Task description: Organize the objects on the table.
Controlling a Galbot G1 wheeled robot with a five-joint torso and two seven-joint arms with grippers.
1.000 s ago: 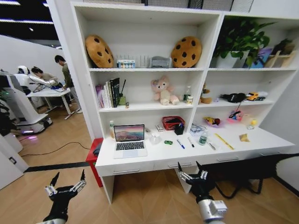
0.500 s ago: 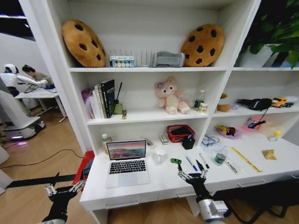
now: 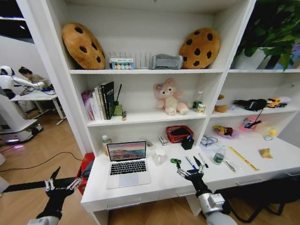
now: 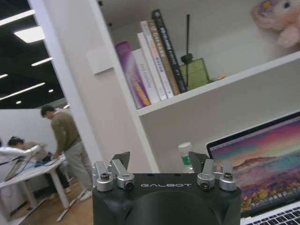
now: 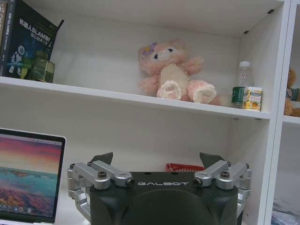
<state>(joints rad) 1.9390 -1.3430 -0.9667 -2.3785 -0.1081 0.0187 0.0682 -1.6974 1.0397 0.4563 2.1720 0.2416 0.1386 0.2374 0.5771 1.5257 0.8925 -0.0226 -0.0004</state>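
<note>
At the long white desk [image 3: 154,180], the right gripper [image 3: 191,172] hovers wide open and empty over the near edge, just short of the tiny green toy car [image 3: 176,161] and the blue and black pens [image 3: 190,162]. The left gripper [image 3: 60,183], also spread and empty, hangs left of the open silver laptop [image 3: 127,164]. Reaching farther risks scattering the pens or knocking the white mug [image 3: 161,155].

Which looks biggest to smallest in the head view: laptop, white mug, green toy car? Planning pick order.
1. Laptop
2. White mug
3. Green toy car

All sit on the desk at similar depth.
</note>
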